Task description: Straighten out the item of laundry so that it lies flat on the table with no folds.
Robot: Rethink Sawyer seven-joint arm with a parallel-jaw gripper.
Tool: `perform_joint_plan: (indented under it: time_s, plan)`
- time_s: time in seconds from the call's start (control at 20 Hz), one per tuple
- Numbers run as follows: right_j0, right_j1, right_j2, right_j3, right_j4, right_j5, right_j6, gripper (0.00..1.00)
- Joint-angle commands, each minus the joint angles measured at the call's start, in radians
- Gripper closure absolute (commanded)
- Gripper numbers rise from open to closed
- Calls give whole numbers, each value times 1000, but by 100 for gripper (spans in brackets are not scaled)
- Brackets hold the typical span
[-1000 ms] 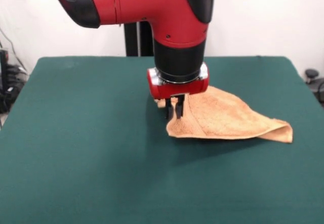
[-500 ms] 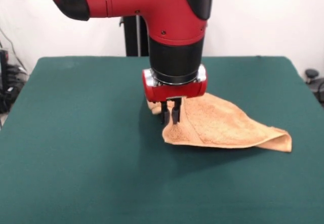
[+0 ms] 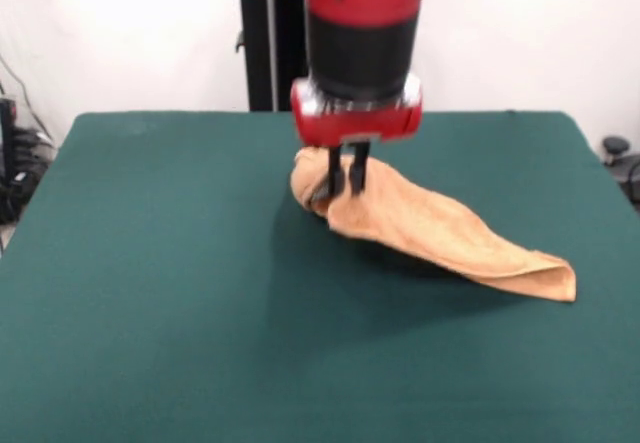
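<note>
Tool (image 3: 344, 184) pinched shut on one end of the towel (image 3: 440, 233), that end lifted clear of the worktop (image 3: 150, 293).

Towel is orange-tan terry, nubby pile, bunched into a long tapering drape with a fold running along its length. The gripped end hangs as a rounded wad around the two thin black fingers (image 3: 358, 171). From the tool the cloth slopes down toward 4 o'clock; the far corner lies flat on the dark green felt-like worktop, right of centre. Red wrist collar sits directly above the grip. Shadow pools under the raised section.
</note>
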Motion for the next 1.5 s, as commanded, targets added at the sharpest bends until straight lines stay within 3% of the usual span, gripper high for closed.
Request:
perform_joint_plan:
  time_s: [0.05, 0.25, 0.6, 1.5]
  plan:
    - [84, -313, -49, 238, 169, 195, 109, 100]
    - [136, -446, -104, 258, 240, 296, 145, 100]
    - [197, -541, -181, 296, 313, 341, 184, 100]
    - [254, -522, -275, 311, 342, 275, 137, 100]
